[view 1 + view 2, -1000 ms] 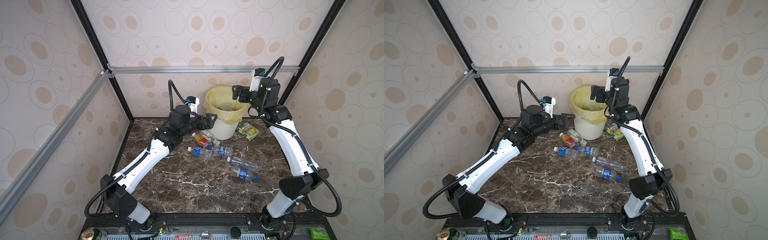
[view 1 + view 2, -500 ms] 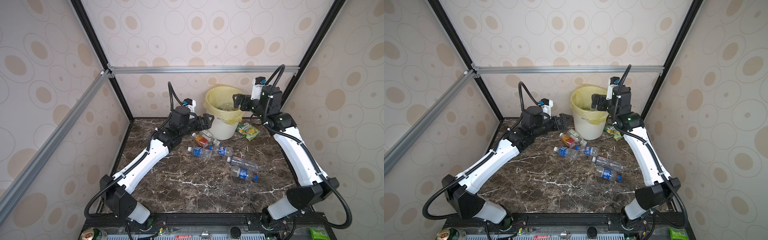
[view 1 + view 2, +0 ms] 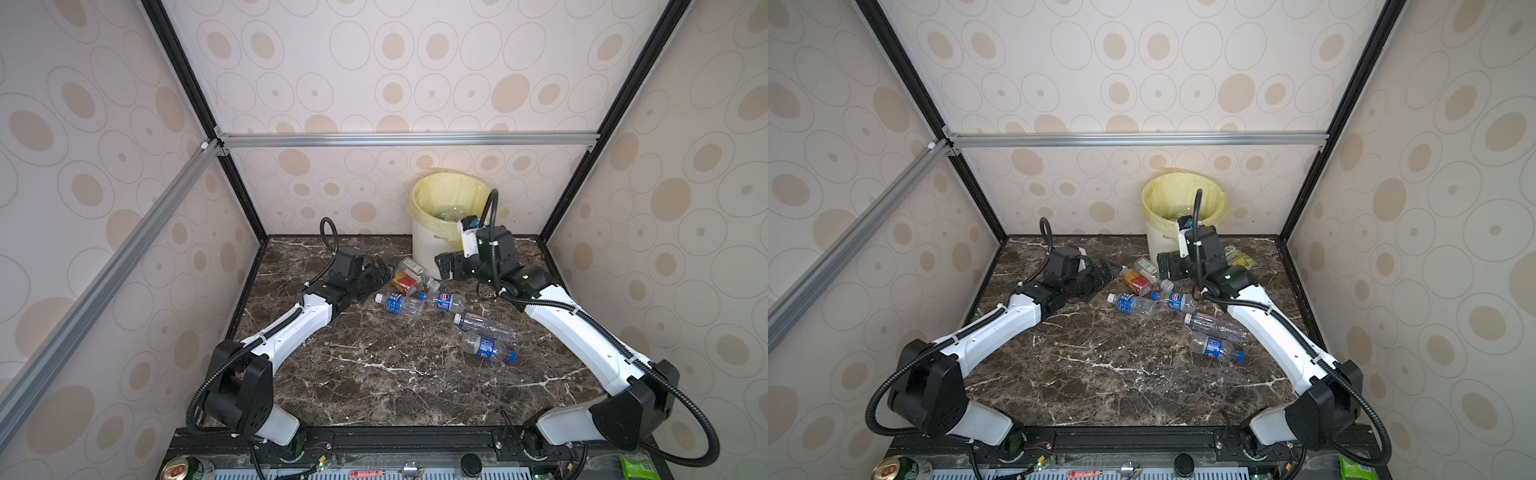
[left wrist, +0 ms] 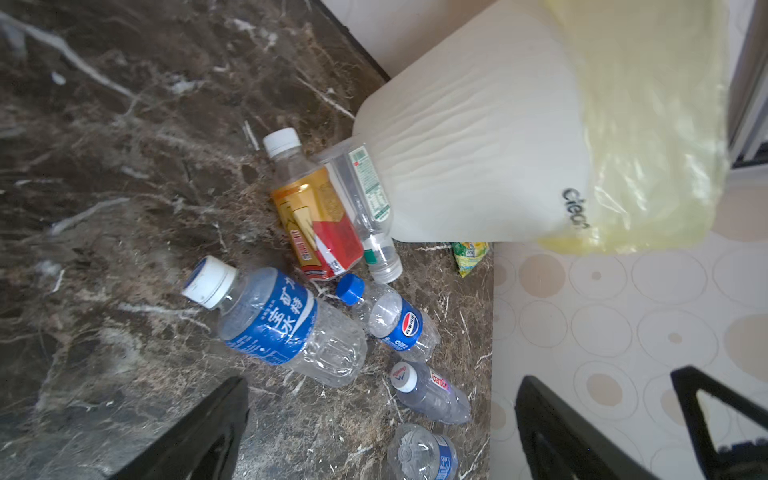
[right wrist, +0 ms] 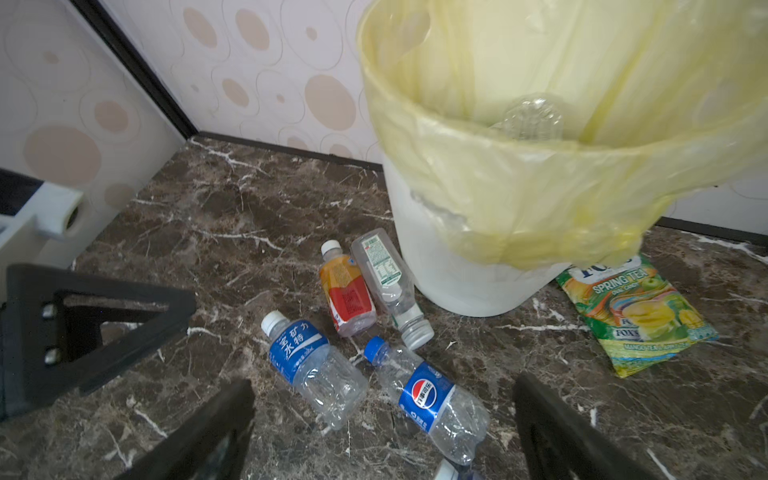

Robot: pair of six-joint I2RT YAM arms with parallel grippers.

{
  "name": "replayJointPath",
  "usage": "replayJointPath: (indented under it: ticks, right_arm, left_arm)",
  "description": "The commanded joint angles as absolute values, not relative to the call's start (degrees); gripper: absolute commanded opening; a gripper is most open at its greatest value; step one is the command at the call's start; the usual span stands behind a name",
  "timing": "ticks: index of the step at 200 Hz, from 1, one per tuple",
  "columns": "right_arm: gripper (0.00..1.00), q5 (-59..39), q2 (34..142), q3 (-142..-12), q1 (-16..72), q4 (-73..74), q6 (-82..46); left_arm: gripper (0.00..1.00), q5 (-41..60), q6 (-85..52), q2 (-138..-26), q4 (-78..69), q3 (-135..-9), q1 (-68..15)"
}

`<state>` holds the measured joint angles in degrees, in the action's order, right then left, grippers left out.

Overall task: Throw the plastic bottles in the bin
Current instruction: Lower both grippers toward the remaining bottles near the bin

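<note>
Right gripper (image 3: 444, 266) has dropped from over the bin (image 3: 426, 253); it and the left gripper (image 3: 381, 272) gape empty. Six bottles (image 3: 400, 302) remain on the worktop (image 3: 374, 374).

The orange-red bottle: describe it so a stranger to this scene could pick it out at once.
Find the white bin with a yellow bag at the back of the marble table. At its foot, the orange-red bottle lies beside a clear bottle with a green-and-white label. It alone has an orange and red wrap; the blue-labelled bottles nearby are clear.
</note>
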<state>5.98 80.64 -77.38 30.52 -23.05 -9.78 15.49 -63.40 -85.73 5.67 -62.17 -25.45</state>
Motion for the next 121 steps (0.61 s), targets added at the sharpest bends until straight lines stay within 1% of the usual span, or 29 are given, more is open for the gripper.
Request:
replayJointPath:
  ticks: [1, 45, 71, 80, 96, 121]
  right_arm:
    - [1.00, 8.26, 79.43, -74.67, 33.11, -21.04, -9.16]
    - [1.00, 9.66, 80.32, -68.98, 38.14, -18.18, -10.68]
    - [1.00, 10.15, 80.43, -66.59, 39.40, -17.62, -12.44]
    - [1.00, 9.81, 80.18, -65.69, 39.40, -17.03, -13.18]
    - [1.00, 9.29, 79.83, -64.67, 39.59, -16.41, -13.71]
    - [1.00, 10.09, 79.33, -63.87, 39.79, -16.71, -14.06]
  left_arm:
    - [0.99, 17.90, -69.69, -84.34, -0.51, -60.48, -24.03]
    - [0.99, 23.02, -75.88, -87.70, -9.26, -53.89, -21.63]
    - [0.97, 25.19, -77.24, -90.94, -12.18, -53.55, -21.27]
    - [0.94, 25.27, -77.70, -91.84, -12.92, -53.52, -21.26]
    - [0.94, 25.48, -78.95, -93.34, -13.88, -53.37, -21.06]
    - [0.90, 25.23, -81.66, -94.99, -15.67, -52.07, -20.79]
